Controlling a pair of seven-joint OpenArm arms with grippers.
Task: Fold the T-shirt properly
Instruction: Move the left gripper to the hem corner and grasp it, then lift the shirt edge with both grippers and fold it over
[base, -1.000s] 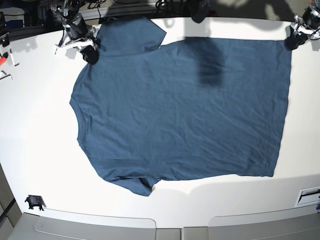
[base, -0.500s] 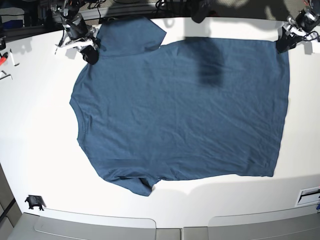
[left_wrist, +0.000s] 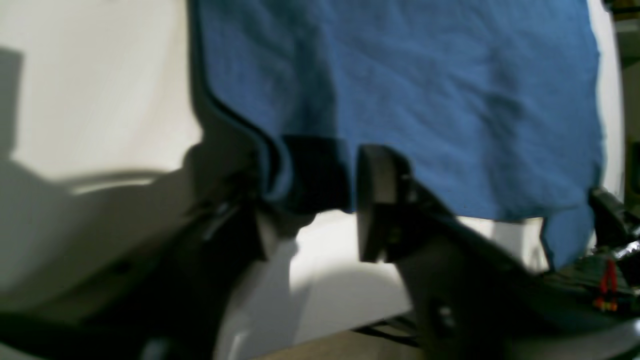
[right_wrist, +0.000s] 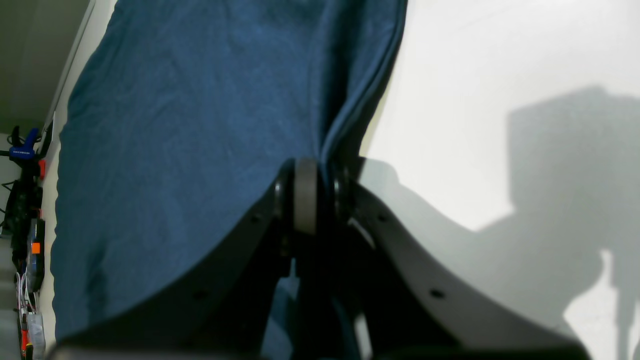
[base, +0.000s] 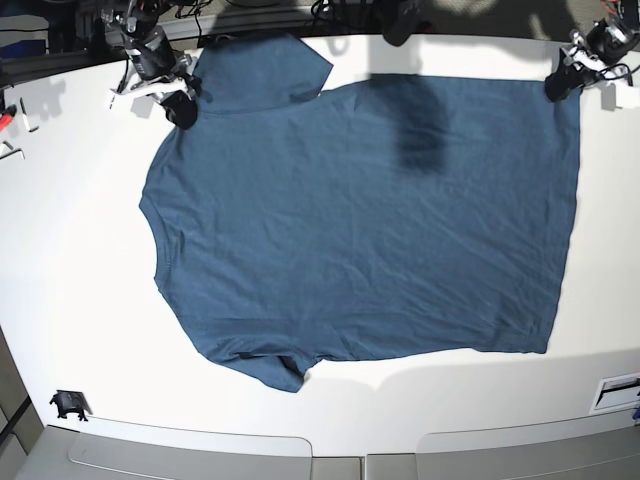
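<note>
The right hand (right_wrist: 314, 192) is clenched on the T-shirt (base: 370, 220): in the right wrist view its two pads are pressed together at frame centre with a pinch of the garment's hemmed edge squeezed between them, and the cloth rises from there in a taut ridge toward the top of the frame. In the base view this hand (base: 180, 105) sits at the upper left of the frame, at the shoulder of the shirt, just beside the sleeve that points to the top edge.

The left hand (left_wrist: 320, 200) stands with its jaws apart in the left wrist view. One finger (left_wrist: 380, 200) shows as a dark block right of centre; the other side is blurred and in shadow. A folded corner of blue cloth hangs in the gap between them, and whether the fingers are gripping it or only bracketing it cannot be told. In the base view this hand (base: 560, 85) is at the upper right of the frame, at the corner of the shirt's bottom hem.

The T-shirt lies spread flat and lightly wrinkled over the middle of the white tabletop (base: 70, 260), neck toward the left of the frame and hem toward the right, with its second sleeve at the lower centre-left. A dark shadow patch falls on the cloth upper centre.
</note>
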